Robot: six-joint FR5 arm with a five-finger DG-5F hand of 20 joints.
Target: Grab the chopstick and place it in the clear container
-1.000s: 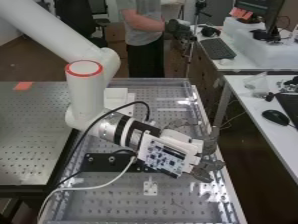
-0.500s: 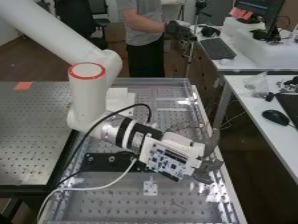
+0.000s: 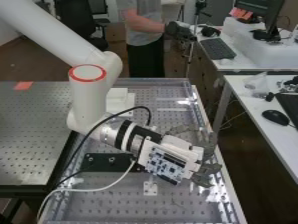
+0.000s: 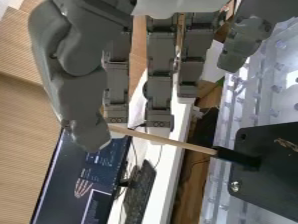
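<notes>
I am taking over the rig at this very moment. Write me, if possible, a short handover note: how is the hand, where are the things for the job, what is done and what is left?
Hand: over the perforated metal bench; whether it has a grip on the chopstick, I cannot tell.
Chopstick: the thin, light wooden chopstick runs from the hand to a short black piece at the black plate.
Done: the hand is at the chopstick; a secure grab is not confirmed.
Left: check or complete the grip, draw the chopstick away from the black plate, then place it in the clear container.
</notes>
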